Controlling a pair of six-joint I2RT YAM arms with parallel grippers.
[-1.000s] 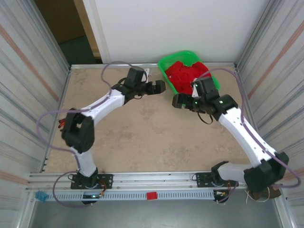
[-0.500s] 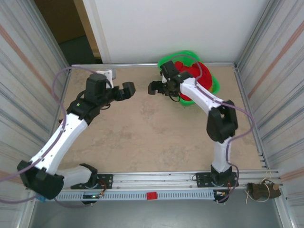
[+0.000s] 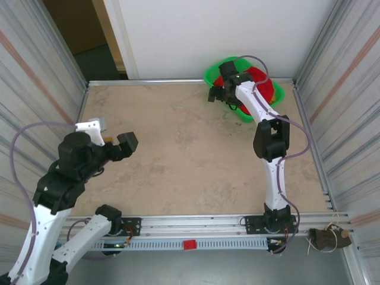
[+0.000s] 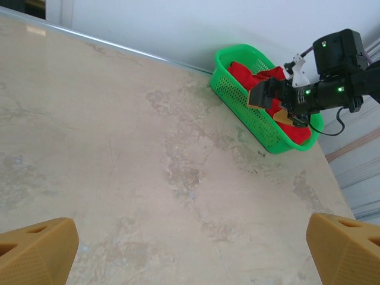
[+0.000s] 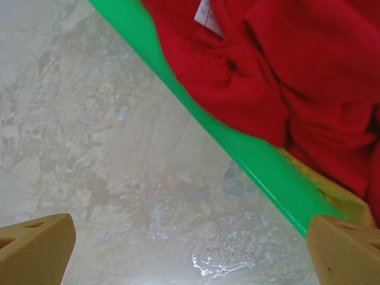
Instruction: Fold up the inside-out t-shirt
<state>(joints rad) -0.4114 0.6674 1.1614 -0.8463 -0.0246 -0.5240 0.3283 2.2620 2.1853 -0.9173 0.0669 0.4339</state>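
Red soft-fabric t-shirt (image 5: 249, 71) sits bunched in the green plastic basket (image 5: 237, 148), far right. Our right gripper (image 5: 190, 252) hovers over its rim, our left gripper (image 3: 126, 145) near left, both wide open, empty; closing here, we might pinch the rim.

No legible text; white tag (image 5: 208, 16) on t-shirt (image 5: 297, 65) unreadable

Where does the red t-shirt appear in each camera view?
Top external: t-shirt near the top, right of centre.
Left wrist: t-shirt upper right.
Right wrist: t-shirt across the upper right, white tag showing.
Shared landmark: the green basket holding it.
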